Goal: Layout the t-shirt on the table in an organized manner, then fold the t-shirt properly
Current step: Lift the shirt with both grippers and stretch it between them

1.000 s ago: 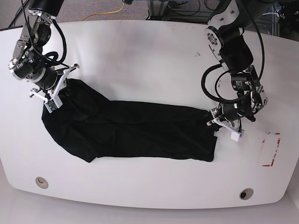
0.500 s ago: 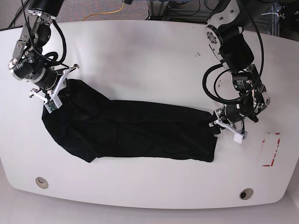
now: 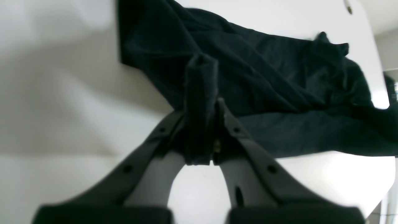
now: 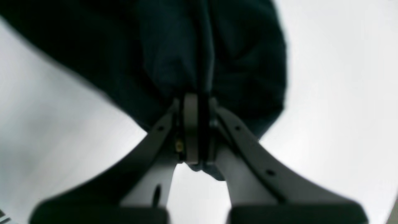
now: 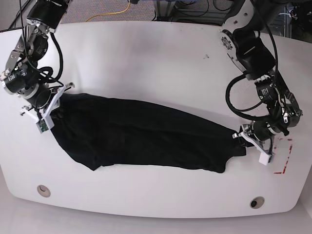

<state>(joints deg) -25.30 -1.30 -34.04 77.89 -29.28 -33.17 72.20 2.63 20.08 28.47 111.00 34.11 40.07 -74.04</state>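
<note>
The black t-shirt [image 5: 146,134] lies stretched in a long band across the white table [image 5: 156,63]. My left gripper [image 5: 246,139] is shut on the shirt's right end, near the red tape. In the left wrist view the left gripper [image 3: 202,112] pinches a bunched fold of the t-shirt [image 3: 264,71]. My right gripper [image 5: 51,105] is shut on the shirt's left end. The right wrist view shows the right gripper [image 4: 199,102] clamped on the dark t-shirt [image 4: 174,46], which hangs just above the table.
A red tape outline [image 5: 282,158] marks the table beside the left gripper. Two round grommets [image 5: 43,190] [image 5: 256,202] sit near the front edge. Cables and equipment lie beyond the far edge.
The left gripper has shut on the shirt's right end and pulled it right and toward the front. The right gripper has moved left with its end. The shirt is now drawn out longer.
</note>
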